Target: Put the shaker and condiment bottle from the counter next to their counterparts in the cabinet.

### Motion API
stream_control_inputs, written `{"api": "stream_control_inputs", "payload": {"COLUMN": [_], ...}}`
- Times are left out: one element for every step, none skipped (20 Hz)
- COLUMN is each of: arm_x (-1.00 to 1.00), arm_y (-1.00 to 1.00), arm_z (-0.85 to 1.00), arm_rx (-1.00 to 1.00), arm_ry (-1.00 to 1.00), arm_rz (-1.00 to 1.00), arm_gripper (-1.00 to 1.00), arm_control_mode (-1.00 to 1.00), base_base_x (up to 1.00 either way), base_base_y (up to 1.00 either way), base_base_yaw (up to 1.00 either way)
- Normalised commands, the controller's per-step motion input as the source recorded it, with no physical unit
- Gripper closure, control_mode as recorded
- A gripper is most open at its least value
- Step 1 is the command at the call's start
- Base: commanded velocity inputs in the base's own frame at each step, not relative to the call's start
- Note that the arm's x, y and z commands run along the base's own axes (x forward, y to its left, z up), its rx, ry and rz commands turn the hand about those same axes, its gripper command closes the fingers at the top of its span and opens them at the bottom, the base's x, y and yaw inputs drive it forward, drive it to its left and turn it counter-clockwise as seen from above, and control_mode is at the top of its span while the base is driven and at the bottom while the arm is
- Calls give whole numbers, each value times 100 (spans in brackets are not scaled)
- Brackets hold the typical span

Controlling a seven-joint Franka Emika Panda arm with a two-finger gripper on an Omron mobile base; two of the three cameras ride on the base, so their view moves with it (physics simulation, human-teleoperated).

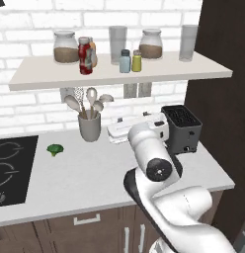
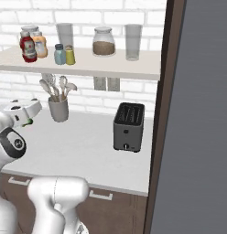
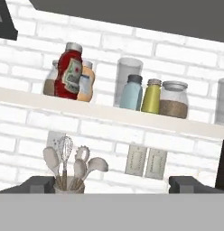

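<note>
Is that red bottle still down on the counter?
No, the red bottle stands up on the shelf, right beside the orange bottle.

A black slotted toaster [image 1: 183,129] stands at the right end of the pale grey table [image 1: 90,173]. Left of it, near the white brick wall [image 1: 30,106], a grey ceramic crock [image 1: 89,127] holds pale spoons and a wire whisk [image 3: 65,151]. A small green broccoli floret [image 1: 55,149] lies on the table left of the crock, just beside a black cooktop [image 1: 11,168] at the far left. Two glass jars of brown grains [image 1: 65,47] [image 1: 151,44] and two tall clear glasses [image 1: 117,43] [image 1: 188,42] stand along the wall. Two pale outlet plates [image 3: 145,160] sit on the brick. Dark brown drawers with silver handles [image 1: 87,220] run below the table.
</note>
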Motion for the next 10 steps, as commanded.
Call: {"api": "stream_control_inputs", "payload": {"arm_x": [-84, -77, -69, -46, -29, -10, 0, 0, 0, 0], "arm_y": [-12, -16, -16, -19, -19, 0, 0, 0, 0, 0], "arm_z": [-100, -100, -100, -100, -61, -17, 0, 0, 0, 0], "arm_rx": [-1, 0, 0, 0, 0, 0, 1, 0, 0, 0], "arm_ry": [0, 1, 0, 0, 0, 0, 0, 0, 0, 0], "arm_rz": [-1, -1, 0, 0, 0, 0, 0, 0, 0, 0], "arm_gripper": [-100, -100, -100, -100, -100, -100, -100, -100, -100, -100], "arm_control_mode": [-100, -100, -100, -100, -100, -100, -100, -100, -100, -100], "base_base_x": [0, 0, 0, 0, 0, 0, 0, 0, 0, 0], "base_base_y": [0, 0, 0, 0, 0, 0, 0, 0, 0, 0], "base_base_yaw": [0, 0, 0, 0, 0, 0, 0, 0, 0, 0]}}
